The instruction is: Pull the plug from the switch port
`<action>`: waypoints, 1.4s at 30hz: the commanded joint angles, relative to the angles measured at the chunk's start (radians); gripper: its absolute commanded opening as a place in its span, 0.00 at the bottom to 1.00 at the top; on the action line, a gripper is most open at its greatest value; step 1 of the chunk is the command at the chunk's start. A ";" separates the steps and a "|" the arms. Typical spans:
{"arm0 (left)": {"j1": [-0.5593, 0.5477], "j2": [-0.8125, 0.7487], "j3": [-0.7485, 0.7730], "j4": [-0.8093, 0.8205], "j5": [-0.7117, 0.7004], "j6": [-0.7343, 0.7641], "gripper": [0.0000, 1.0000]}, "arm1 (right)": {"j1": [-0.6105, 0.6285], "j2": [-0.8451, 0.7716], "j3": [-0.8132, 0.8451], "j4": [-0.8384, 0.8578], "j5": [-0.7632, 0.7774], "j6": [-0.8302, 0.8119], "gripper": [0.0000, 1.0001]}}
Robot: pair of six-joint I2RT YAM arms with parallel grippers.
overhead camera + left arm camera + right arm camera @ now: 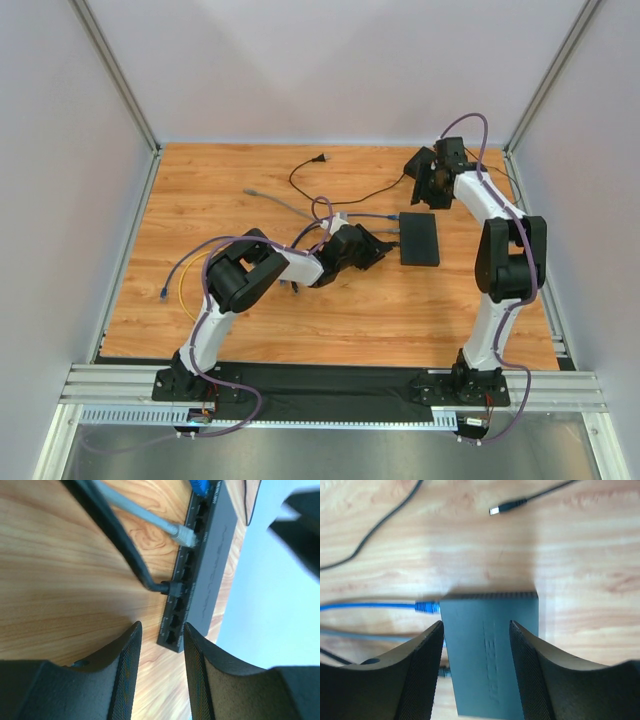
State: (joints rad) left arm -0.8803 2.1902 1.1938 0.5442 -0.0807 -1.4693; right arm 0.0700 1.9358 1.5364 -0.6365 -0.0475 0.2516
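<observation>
The flat black switch [419, 239] lies right of the table's middle, its row of ports facing left. In the left wrist view, the switch [210, 575] has a blue plug [201, 486], a grey cable's clear plug [184, 535] and a black plug [167, 587] at its ports. My left gripper [385, 250] is open and empty, just short of the port row's near end [161, 627]. My right gripper [425, 185] is open and empty above the switch's far end [476, 625]. The blue plug [427, 607] also shows in the right wrist view.
A black power cord with a pronged plug [320, 157] lies at the back. Its loose barrel end [507, 506] lies beyond the switch. A grey cable [265, 195] runs left. Blue and yellow cables [180, 285] loop at the left edge. Walls surround the table.
</observation>
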 commanded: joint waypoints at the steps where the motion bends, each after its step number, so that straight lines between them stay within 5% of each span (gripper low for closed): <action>1: -0.005 -0.041 -0.022 0.031 0.016 0.043 0.47 | 0.005 0.072 0.108 -0.055 0.046 -0.029 0.57; 8: -0.003 -0.086 -0.066 0.036 0.015 0.056 0.47 | 0.004 0.187 0.203 -0.088 0.043 -0.026 0.56; 22: -0.003 -0.106 -0.103 0.071 0.021 0.032 0.48 | 0.001 0.178 0.088 -0.051 0.046 -0.003 0.56; 42: -0.003 -0.119 -0.109 0.056 0.033 0.029 0.48 | -0.001 0.250 0.209 -0.081 0.023 0.014 0.56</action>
State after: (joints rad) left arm -0.8818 2.1212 1.0912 0.5873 -0.0528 -1.4509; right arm 0.0696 2.1525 1.7134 -0.6918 -0.0181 0.2527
